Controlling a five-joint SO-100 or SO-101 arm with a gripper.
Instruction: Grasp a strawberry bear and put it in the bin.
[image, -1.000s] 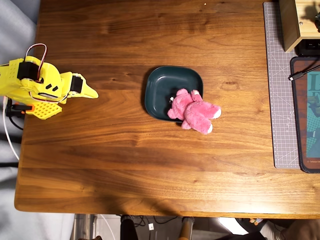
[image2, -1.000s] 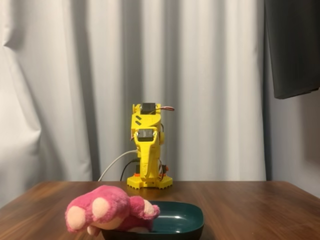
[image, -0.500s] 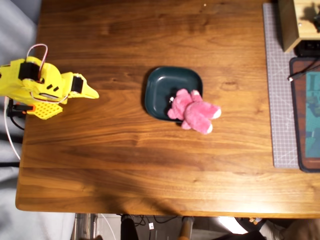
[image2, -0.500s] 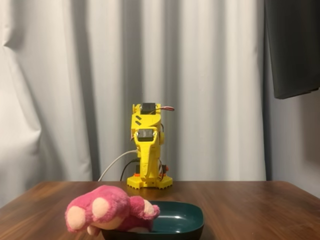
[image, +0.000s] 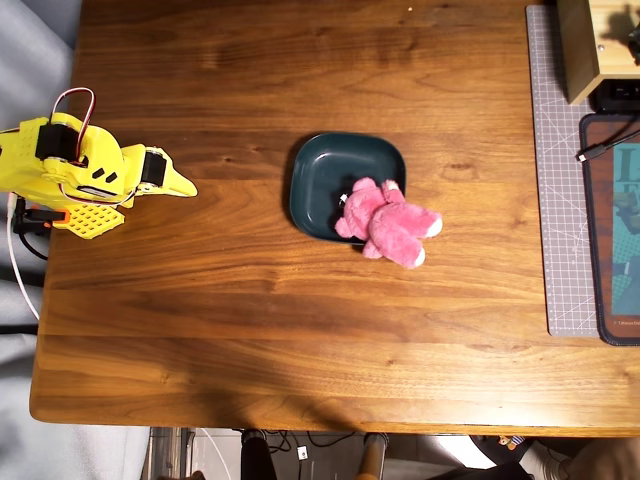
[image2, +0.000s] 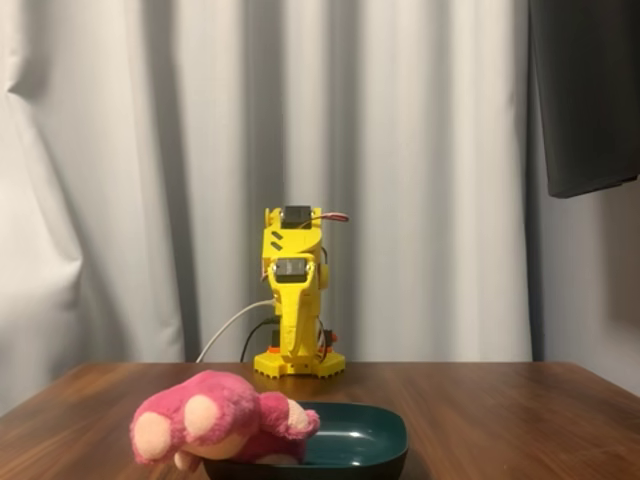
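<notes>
Pink bear half in the dish, arm folded far away.

The strawberry bear (image: 389, 222) straddles the bin (image: 320, 175) rim; the gripper (image: 180, 185), well apart at left in the overhead view, looks pressed together.
</notes>
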